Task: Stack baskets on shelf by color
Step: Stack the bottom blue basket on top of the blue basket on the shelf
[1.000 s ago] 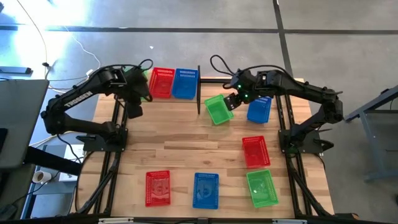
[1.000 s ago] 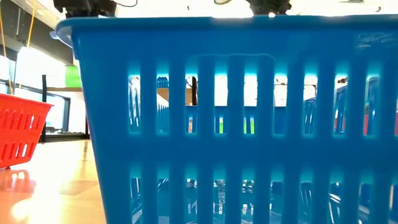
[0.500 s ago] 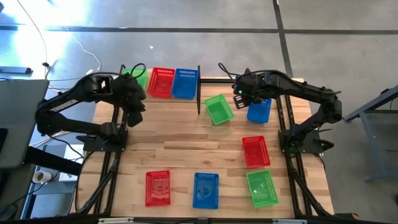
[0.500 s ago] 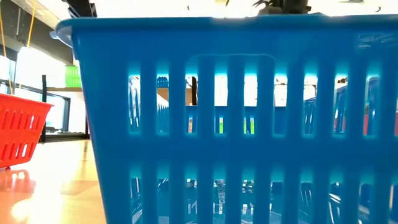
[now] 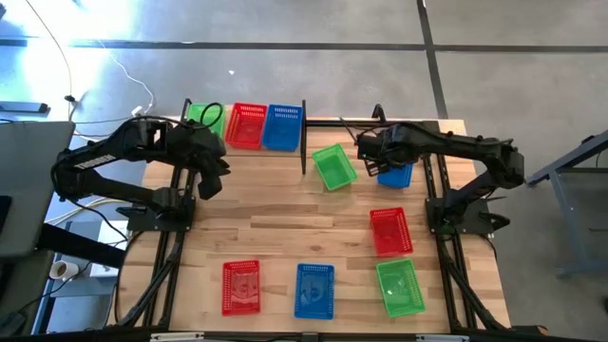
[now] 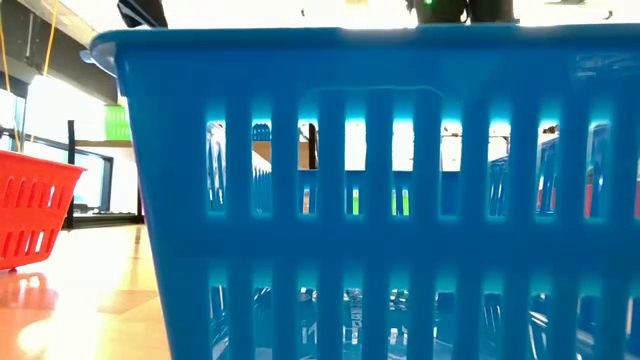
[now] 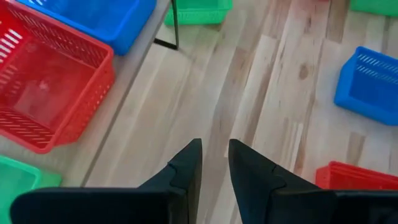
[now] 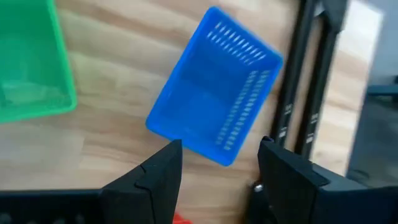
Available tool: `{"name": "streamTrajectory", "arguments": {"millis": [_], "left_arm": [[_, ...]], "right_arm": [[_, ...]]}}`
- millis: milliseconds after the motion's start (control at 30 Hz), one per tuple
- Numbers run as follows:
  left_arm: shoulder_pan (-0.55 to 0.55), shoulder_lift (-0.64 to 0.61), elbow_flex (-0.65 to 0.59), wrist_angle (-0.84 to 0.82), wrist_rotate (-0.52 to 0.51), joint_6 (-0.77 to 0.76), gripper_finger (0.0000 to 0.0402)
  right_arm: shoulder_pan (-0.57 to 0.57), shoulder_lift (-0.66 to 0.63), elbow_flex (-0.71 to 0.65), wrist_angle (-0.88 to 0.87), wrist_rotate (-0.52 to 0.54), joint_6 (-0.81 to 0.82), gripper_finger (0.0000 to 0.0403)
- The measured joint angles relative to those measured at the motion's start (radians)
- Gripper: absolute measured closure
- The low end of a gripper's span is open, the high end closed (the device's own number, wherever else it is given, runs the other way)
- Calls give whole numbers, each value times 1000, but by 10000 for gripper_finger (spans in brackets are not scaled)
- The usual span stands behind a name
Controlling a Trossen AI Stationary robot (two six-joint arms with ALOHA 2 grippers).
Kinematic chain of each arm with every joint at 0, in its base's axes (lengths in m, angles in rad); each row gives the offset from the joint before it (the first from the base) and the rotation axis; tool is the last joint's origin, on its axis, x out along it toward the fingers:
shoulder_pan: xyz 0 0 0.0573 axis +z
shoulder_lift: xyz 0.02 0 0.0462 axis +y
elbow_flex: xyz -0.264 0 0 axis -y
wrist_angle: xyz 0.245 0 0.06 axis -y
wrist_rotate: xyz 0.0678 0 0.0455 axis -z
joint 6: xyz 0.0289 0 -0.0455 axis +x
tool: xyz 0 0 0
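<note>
The shelf [image 5: 304,122] stands at the table's far edge, with a green basket [image 5: 201,116], a red basket [image 5: 247,125] and a blue basket [image 5: 282,126] side by side on it. On the table rest a green basket [image 5: 333,166], a blue basket [image 5: 397,175], a red one [image 5: 389,231], a green one [image 5: 400,287], a blue one [image 5: 314,290] and a red one [image 5: 240,286]. My left gripper [image 7: 214,149] hovers over bare planks just in front of the shelf, with a narrow gap between its fingers. My right gripper [image 8: 217,152] is half open above the blue basket [image 8: 214,87], touching nothing.
In the low view the near blue basket [image 6: 370,200] fills nearly the whole picture, with a red basket [image 6: 30,215] beside it at the left. A black shelf post [image 7: 174,25] stands by the left gripper. Bare planks [image 5: 275,223] lie in the middle of the table.
My left arm has drawn back from the shelf toward the table's near edge, and the green basket at the shelf's left end now shows uncovered. My right gripper has moved from the green basket on the table toward the right edge, and now hangs over the blue basket.
</note>
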Motion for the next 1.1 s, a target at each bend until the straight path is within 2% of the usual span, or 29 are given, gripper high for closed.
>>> {"name": "streamTrajectory", "arguments": {"millis": [200,367,800,1100], "left_arm": [[-8,1,-27,0,-3,-14,330],[-8,1,-53,1,-39,-15,330],[-8,0,-73,39,-99,-15,330],[-8,0,-73,43,-99,-15,330]], "right_arm": [[13,-41,-83,162,-135,30,208],[108,-68,-99,320,-228,125,208],[461,-64,-90,557,-196,495,208],[624,-59,-88,770,-100,591,208]]}}
